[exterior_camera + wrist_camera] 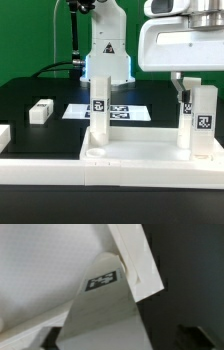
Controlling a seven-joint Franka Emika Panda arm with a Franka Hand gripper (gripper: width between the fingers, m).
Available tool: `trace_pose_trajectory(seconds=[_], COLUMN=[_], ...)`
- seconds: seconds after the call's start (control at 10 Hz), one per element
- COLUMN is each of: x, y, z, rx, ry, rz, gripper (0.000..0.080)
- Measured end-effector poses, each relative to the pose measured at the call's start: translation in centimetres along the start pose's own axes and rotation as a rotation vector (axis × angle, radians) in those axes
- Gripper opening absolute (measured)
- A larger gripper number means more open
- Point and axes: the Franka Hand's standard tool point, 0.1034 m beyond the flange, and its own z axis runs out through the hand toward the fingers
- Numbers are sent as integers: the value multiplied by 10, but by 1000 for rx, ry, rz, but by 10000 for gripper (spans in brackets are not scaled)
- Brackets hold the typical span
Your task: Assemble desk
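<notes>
We see a black table (30,92) in the exterior view. The desk top (140,160), a wide white slab with a shallow recessed face, lies at 6 o'clock. Three white square-post legs stand upright on it: the near-centre leg (100,108) at the middle of the picture, the corner leg (203,122) at 3 o'clock and another just behind it. A loose leg (40,110) lies on the table at 9 o'clock, well apart from the desk top. The marker board (125,110) lies flat just behind the near-centre leg, and the arm's white base (105,50) rises at 12 o'clock.

The gripper (112,338) hangs over the corner leg at 2 o'clock. In the wrist view its two dark fingertips (192,333) stand on either side of the post with gaps showing, so the pincer looks wide and grips nothing.

We judge the step in hand to be seating this corner leg in the desk top. To do it well, we would centre the post between the fingertips, close squarely on flat faces, keep the post upright, and turn without dragging the top sideways. A tilted grip could jam the joint.

Each leg carries a black-and-white square tag (102,280). The tags are patterns only. We find no brand name or readable words anywhere.
</notes>
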Motion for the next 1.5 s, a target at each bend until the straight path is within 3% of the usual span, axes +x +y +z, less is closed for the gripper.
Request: trace_pose_trajectory(seconds=[0.1, 0.3, 0.5, 0.7, 1.1, 1.2, 1.3, 1.4, 1.5], x=[1, 2, 3, 0, 5, 3, 0, 0, -6], y=[2, 4, 10, 12, 19, 19, 13, 10, 9], z=[0, 0, 1, 3, 3, 2, 0, 2, 9], rx=[-2, -5, -8, 35, 31, 10, -9, 1, 16], ry=[1, 1, -16, -82, -106, -102, -104, -108, -130], rz=[56, 189, 505, 922, 1028, 910, 748, 642, 398], gripper=[297, 297, 297, 295, 299, 299, 496, 616, 639])
